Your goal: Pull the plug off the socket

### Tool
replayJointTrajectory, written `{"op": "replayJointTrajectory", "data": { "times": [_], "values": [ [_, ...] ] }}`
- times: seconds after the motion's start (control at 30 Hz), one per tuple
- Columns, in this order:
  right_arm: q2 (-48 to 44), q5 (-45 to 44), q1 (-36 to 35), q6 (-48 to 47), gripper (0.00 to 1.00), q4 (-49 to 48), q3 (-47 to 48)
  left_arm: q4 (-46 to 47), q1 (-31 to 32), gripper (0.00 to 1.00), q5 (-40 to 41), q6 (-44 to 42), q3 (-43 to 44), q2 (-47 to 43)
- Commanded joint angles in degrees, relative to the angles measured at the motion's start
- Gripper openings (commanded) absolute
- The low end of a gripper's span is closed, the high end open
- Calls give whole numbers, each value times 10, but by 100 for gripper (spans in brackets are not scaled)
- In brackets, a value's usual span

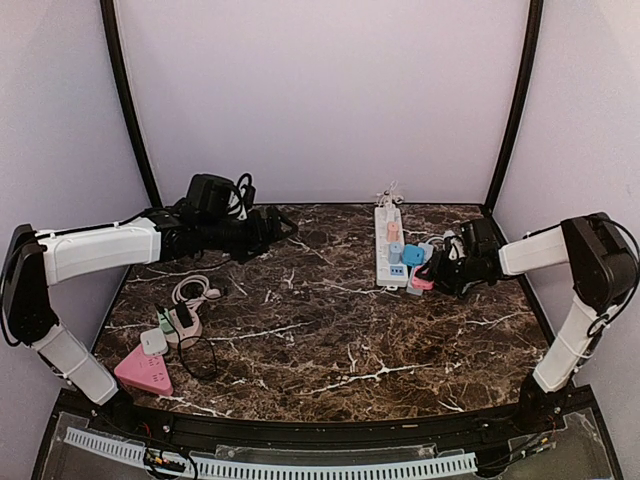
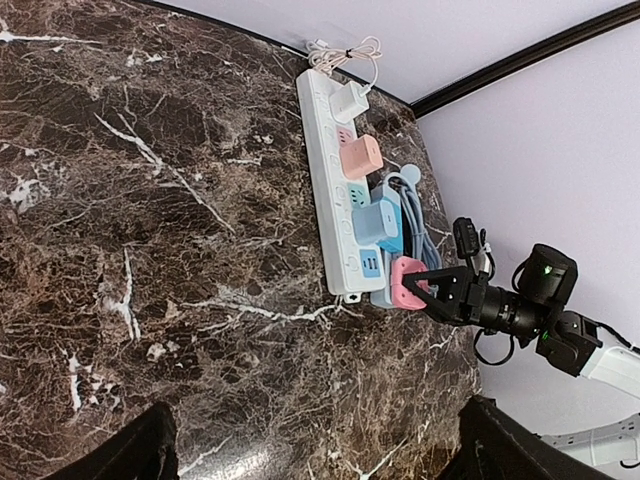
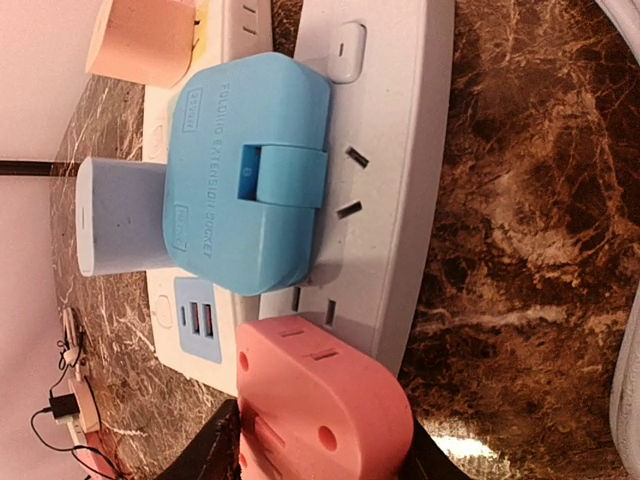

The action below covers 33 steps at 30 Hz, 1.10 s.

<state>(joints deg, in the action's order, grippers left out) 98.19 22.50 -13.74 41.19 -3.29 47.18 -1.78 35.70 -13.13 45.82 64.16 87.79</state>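
Since the pink plug point(image 3: 320, 400) appears seated at the end of the pale socket strip point(image 3: 400, 190), just beside the blue adapter point(image 3: 250, 170), we judge that the grip must land squarely on the plug's two sides and touch nothing else. In the right wrist view the plug fills the lower middle of the frame, with a dark finger at each lower flank. The right gripper point(image 2: 425, 292) straddles it with jaws drawn close about the body, though we cannot tell whether they press on it or only stand beside it.

We would seat the fingers well down on the body, then draw straight along the pins, away from the strip's face, without twisting. The strip seems to lie loose on the bench point(image 1: 300, 330) and may lift or slide with the plug.

The left gripper point(image 1: 278, 226), jaws spread wide and holding nothing, hovers just left of the middle of the top view, well apart from the strip. We think it could pin the strip down if it drags.
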Motion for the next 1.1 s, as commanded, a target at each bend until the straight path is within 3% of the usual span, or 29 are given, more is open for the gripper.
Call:
{"op": "replayJointTrajectory", "data": {
  "times": [0.0,0.1,0.2,0.43,0.73,1.07],
  "values": [
    [-25,2,1,-4,43,21,-24,5,6,98,-11,8,14,7],
    [-37,0,1,-10,36,26,-33,9,10,98,-15,8,14,14],
    [-35,4,3,-17,17,31,-34,15,12,98,-20,13,13,21],
    [-40,50,4,-22,5,31,-55,24,24,98,-32,22,10,33],
    [-103,163,1,6,3,12,-137,56,40,98,-58,37,6,52],
    [-231,189,-55,18,5,83,-213,116,79,98,-92,78,10,104]
  ]
}}
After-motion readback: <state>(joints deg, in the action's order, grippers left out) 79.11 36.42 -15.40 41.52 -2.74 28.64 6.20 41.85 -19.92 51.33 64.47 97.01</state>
